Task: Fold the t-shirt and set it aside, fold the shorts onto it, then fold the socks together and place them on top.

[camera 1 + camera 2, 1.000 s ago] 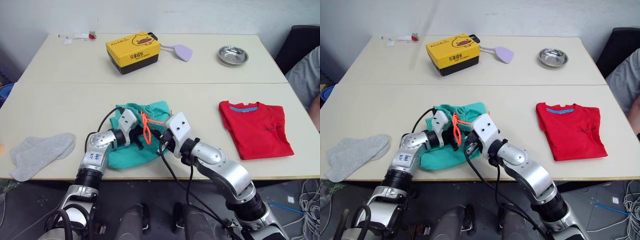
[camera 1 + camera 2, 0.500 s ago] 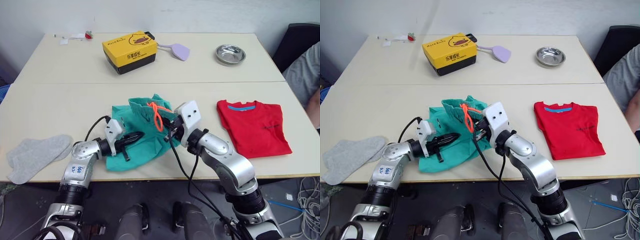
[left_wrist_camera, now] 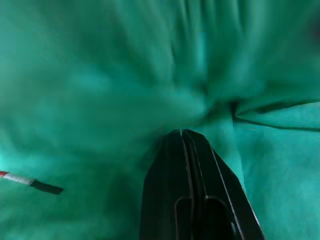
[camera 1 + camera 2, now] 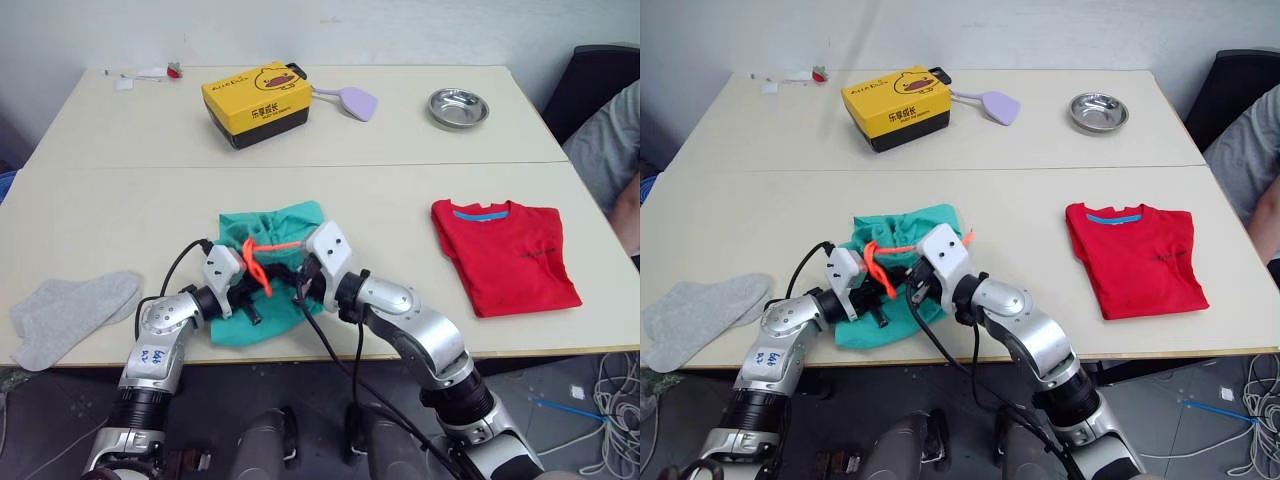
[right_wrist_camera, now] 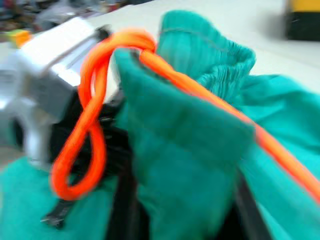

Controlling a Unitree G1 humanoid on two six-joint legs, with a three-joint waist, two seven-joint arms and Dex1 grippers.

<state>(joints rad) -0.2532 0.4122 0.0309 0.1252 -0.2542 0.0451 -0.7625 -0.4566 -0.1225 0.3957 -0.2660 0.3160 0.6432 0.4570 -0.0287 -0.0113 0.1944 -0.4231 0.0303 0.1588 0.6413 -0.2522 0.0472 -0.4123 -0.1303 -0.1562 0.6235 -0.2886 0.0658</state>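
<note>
Both grippers' tips buried in shorts (image 4: 268,275), grips unclear.

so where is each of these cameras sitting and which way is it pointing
Left eye view: on the head, looking forward and down over both arms at the table, the shorts and the t-shirt.
Right eye view: the same scene from the other eye.
Left wrist view: along the left gripper, fingers closed, against teal cloth.
Right wrist view: at the shorts' waistband and the orange drawstring, with the left gripper behind.
All views share the shorts.
</note>
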